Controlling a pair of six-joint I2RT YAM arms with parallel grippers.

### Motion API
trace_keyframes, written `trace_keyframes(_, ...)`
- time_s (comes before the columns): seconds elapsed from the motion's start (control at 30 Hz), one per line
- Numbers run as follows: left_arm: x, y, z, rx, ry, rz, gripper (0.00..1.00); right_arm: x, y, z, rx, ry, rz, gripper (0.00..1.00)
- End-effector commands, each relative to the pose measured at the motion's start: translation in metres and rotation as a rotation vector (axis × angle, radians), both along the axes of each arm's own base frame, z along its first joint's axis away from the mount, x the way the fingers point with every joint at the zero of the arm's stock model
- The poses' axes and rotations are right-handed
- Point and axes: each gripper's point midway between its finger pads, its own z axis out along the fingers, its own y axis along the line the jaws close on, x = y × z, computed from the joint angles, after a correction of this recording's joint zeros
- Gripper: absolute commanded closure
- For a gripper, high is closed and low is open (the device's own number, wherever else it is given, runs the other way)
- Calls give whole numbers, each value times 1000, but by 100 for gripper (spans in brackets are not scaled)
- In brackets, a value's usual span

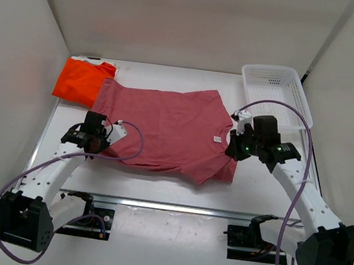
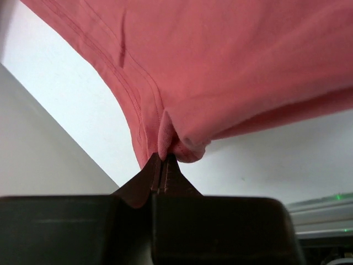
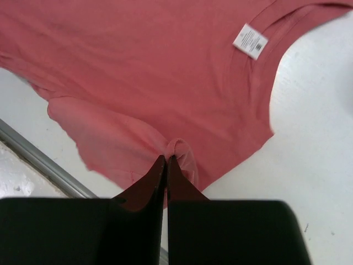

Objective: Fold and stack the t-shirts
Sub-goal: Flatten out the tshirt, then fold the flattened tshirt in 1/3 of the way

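White walls (image 1: 179, 15): plain panels close in the cell on three sides, leaving little room past the table's edges.
White table (image 1: 156, 192): smooth, flat and hard; cloth should slide across it easily, so a fold may drift unless it is laid down gently.
Pinkish-red t-shirt (image 1: 164, 127): spread across the middle of the table, collar toward the right arm, hem toward the left arm. It looks soft, light and limp, and would probably sag and crease wherever it is unsupported. It is best taken by pinching a seam or edge at two points well apart.
Orange t-shirt (image 1: 79, 82): folded at the far left corner, touching the pinkish-red one's far corner.
Mesh basket (image 1: 271, 69): white plastic, at the far right corner, apart from both shirts.
Left gripper (image 2: 163, 160): jaws closed tight on a bunched fold at the hem.
Right gripper (image 3: 167, 161): jaws pinched together on a small pucker of cloth near the shoulder.
Neck label (image 3: 250, 41): small white tag inside the collar.
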Motion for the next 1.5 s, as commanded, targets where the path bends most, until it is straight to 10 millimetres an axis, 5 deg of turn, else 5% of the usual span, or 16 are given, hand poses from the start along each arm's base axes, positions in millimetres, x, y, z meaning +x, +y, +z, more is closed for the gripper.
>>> trace_keyframes(0.0, -20, 4, -11, 8, 68, -37, 100, -10, 1, -10, 30, 87, 2, 100)
trace_keyframes(0.17, -30, 13, -25, 14, 113, -4, 100, -3, 0, -18, 35, 102, 1, 100)
trace_keyframes(0.43, -5, 36, -18, -68, 60, 218, 100, 34, 2, -36, 26, 76, 4, 100)
trace_keyframes(0.57, 5, 37, -18, -134, 52, 269, 98, 53, -10, -39, 19, 61, -35, 100)
trace_keyframes(0.73, 12, 30, -31, -236, 87, 347, 97, 73, 2, -44, -15, 15, 24, 100)
trace_keyframes(0.83, 23, 45, -34, -295, 88, 478, 86, 86, 3, -45, -35, -10, 43, 100)
trace_keyframes(1.0, 58, 70, -21, -314, 49, 623, 44, 108, -2, -46, -33, -15, 14, 100)
trace_keyframes(1.13, 73, 81, 3, -245, -8, 627, 37, 110, 3, -47, -44, -40, 39, 99)
trace_keyframes(1.23, 82, 62, 16, -220, -1, 497, 38, 105, 10, -50, -33, -31, 63, 100)
trace_keyframes(1.4, 76, 45, -3, -76, 52, 375, 40, 103, 13, -52, -20, -25, 60, 100)
trace_keyframes(1.47, 78, 53, -9, -70, 54, 407, 39, 105, 10, -54, -23, -19, 57, 100)
